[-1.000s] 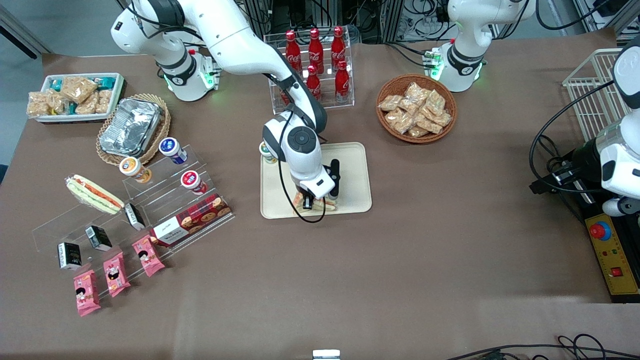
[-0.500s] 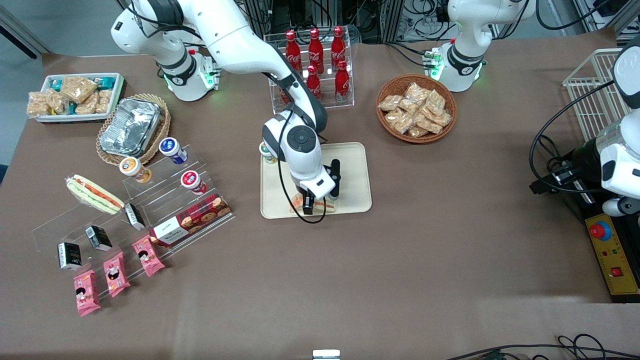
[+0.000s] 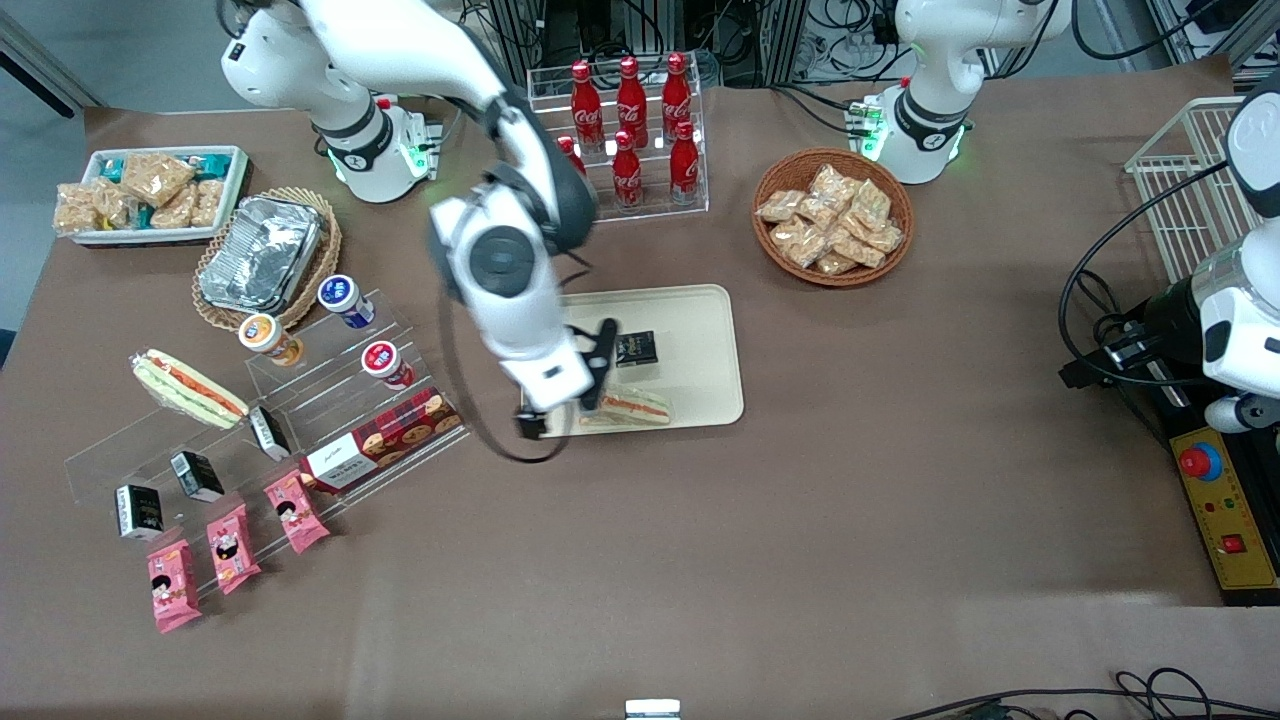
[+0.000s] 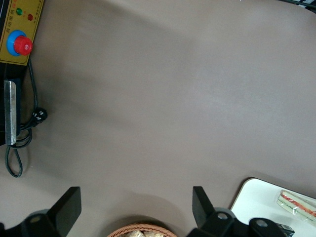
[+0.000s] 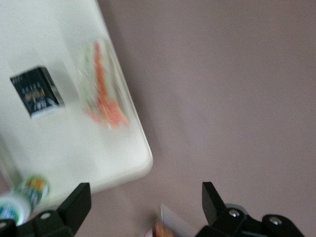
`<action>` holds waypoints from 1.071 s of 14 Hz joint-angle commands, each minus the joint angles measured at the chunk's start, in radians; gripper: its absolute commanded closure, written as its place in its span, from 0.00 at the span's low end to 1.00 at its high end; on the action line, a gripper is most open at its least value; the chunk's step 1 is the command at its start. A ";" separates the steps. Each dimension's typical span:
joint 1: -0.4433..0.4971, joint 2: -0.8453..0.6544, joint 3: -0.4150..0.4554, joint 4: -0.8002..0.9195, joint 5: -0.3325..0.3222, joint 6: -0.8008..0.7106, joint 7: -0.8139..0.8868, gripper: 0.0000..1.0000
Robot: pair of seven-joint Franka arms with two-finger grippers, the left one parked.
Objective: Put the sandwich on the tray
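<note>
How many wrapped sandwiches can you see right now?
2. The sandwich lies on the tray, at its edge nearest the front camera. A second sandwich sits on the clear display stand toward the working arm's end. The gripper is open, raised beside the tray.

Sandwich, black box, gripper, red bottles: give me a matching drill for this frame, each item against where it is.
Things:
1. sandwich
2. small black box
3. gripper
4. red bottles

Places:
A. in the clear rack, farther from the front camera than the tray
B. raised, open, at the tray's edge toward the working arm's end
C. flat on the tray, by its rim nearest the front camera
D. on the tray, farther from the camera than the sandwich

Pairs: 1-C, 2-D, 3-B, 4-A
</note>
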 commanded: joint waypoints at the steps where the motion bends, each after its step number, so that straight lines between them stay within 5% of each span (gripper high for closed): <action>1: 0.000 -0.117 -0.101 -0.015 -0.055 -0.135 0.084 0.00; 3: -0.064 -0.197 -0.112 -0.015 -0.129 -0.204 0.174 0.00; 8: -0.345 -0.372 -0.099 -0.016 -0.133 -0.307 0.308 0.00; 10: -0.451 -0.422 -0.093 -0.022 -0.194 -0.311 0.308 0.00; 15: -0.790 -0.531 0.132 -0.056 -0.250 -0.362 0.309 0.00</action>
